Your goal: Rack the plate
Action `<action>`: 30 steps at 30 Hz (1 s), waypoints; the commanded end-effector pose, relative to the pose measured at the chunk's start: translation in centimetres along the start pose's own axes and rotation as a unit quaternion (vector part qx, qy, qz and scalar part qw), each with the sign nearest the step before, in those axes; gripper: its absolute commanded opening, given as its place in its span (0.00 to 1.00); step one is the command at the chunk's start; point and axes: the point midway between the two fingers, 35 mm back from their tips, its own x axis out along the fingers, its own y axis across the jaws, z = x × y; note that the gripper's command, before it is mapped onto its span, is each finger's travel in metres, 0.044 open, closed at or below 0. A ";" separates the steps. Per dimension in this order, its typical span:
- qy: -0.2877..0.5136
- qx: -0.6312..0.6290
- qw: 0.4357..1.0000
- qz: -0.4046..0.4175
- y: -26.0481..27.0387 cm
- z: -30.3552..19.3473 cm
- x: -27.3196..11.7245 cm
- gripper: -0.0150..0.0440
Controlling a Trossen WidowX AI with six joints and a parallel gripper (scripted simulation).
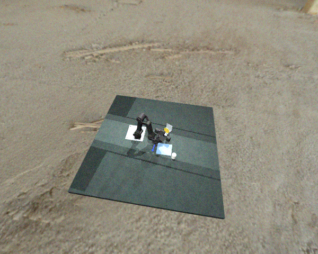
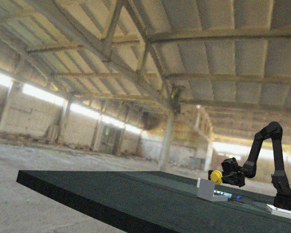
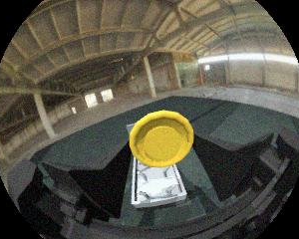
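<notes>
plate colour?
Yellow; the plate shows best in the wrist view, held by the gripper.
</notes>
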 end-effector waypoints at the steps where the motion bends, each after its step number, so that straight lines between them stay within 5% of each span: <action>1: -0.022 -0.043 0.999 0.018 1.5 -0.1 -0.6 0.25; 30: -0.030 -0.064 0.997 0.024 1.6 -2.7 -0.1 0.25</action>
